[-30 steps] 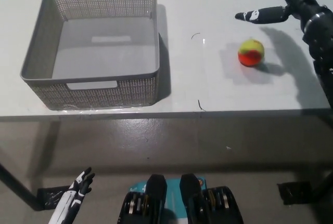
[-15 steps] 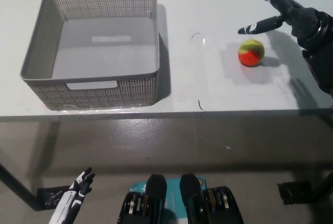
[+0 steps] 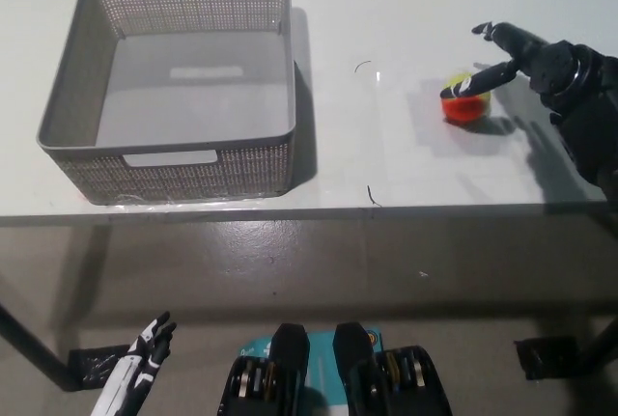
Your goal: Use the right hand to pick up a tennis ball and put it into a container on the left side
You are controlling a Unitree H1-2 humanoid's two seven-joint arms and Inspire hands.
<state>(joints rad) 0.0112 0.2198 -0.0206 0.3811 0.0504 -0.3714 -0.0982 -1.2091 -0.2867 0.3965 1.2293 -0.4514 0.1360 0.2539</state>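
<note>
The black right hand [image 3: 526,57] hovered with fingers spread wide, one crossing the tennis ball [image 3: 466,99] just beneath it on the table [image 3: 406,11]. Nothing was gripped yet; the grey container [image 3: 174,78] sat far to its left, empty.

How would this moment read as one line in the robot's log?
phase: reaching | right hand: open, over tennis ball | basket: empty | left hand: idle, low

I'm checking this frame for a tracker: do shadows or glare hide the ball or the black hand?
Head view: even light, sharp focus. The right hand casts a soft shadow on the table by the tennis ball, which stays clearly visible. The basket shades its right side. No strong glare.
</note>
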